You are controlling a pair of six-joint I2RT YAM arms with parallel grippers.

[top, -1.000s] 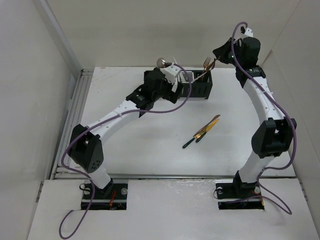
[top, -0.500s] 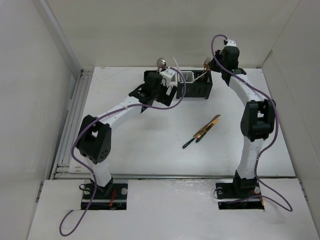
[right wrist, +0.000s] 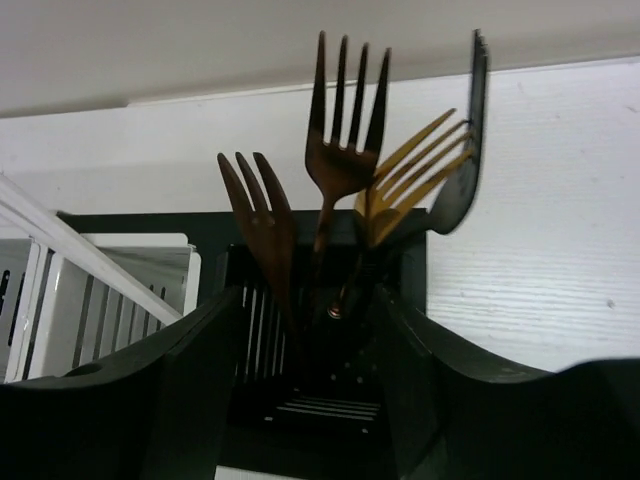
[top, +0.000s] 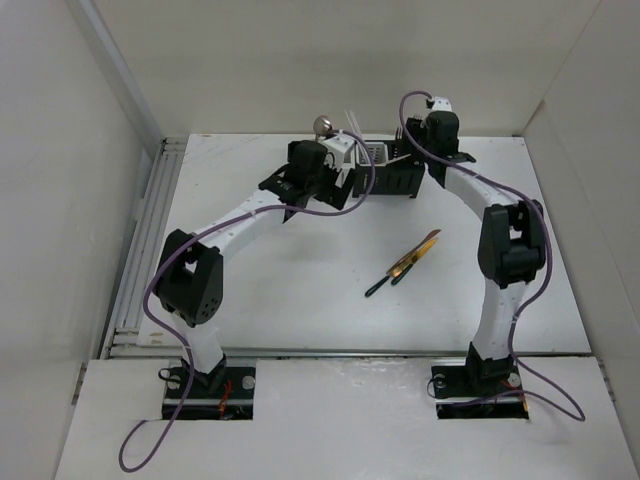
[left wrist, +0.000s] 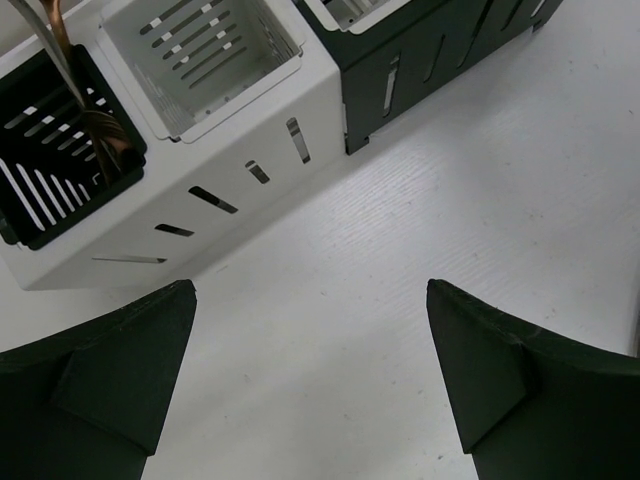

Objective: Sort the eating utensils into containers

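the right arm [top: 505,240] has swung in over the containers [top: 395,178]. its right claw [right wrist: 310,320], shut a second ago, now stands part open and empty, straddling the black end holder [right wrist: 320,400]. four forks [right wrist: 345,170] stand there, one more sorted. the left claw [left wrist: 310,340] hangs wide, empty. a few eating utensils [top: 405,265] lie on the table [top: 300,290].

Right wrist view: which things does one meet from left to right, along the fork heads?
In order: white container, brown fork leaning left, tall upright copper fork, gold fork, dark fork seen edge-on.
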